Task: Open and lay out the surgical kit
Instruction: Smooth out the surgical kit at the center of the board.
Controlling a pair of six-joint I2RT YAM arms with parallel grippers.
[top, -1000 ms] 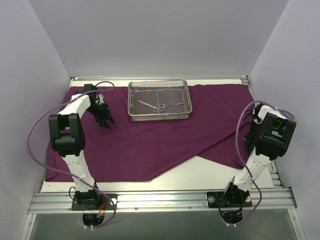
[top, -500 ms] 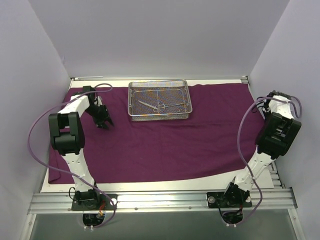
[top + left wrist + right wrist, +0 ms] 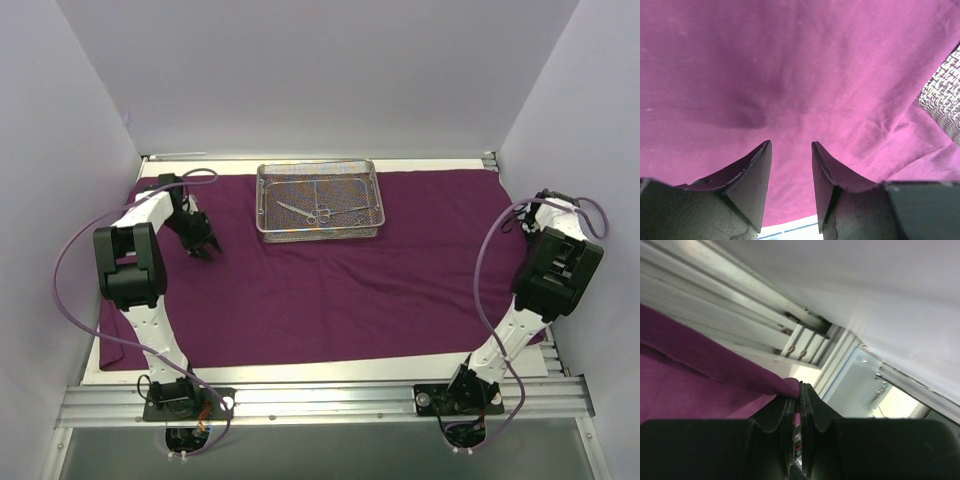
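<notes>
Purple cloth wrap [image 3: 330, 290] covers most of the white tabletop [image 3: 300, 372]. It is spread nearly flat, with soft creases. It runs from the left side across to the right and from the far edge almost to the near one. A bare strip of tabletop shows along the cloth's near hem.

The silver wire-mesh tray [image 3: 320, 234] sits on the cloth at the far middle, with its long side parallel to the back wall [image 3: 320, 80]. The thin ring-handled instruments [image 3: 305, 211] lie flat inside it.

Plain pale walls close the space on the left, back and right. An aluminium rail [image 3: 320, 402] runs along the near edge and carries both arm bases. A purple cable loops beside each arm.

The left fingers [image 3: 203, 246] are over the cloth at the far left, just left of the tray. In the left wrist view they stand partly open with only cloth behind the gap, and they hold nothing. A corner of the mesh tray shows at that view's right edge.

The right fingers [image 3: 803, 407] are at the far right edge of the tabletop, close to the side wall. They are pinched tight on the cloth's right edge, which rises into them as a small fold. Behind them the right wrist view shows the metal frame channels at the tabletop's border and the white wall above.
</notes>
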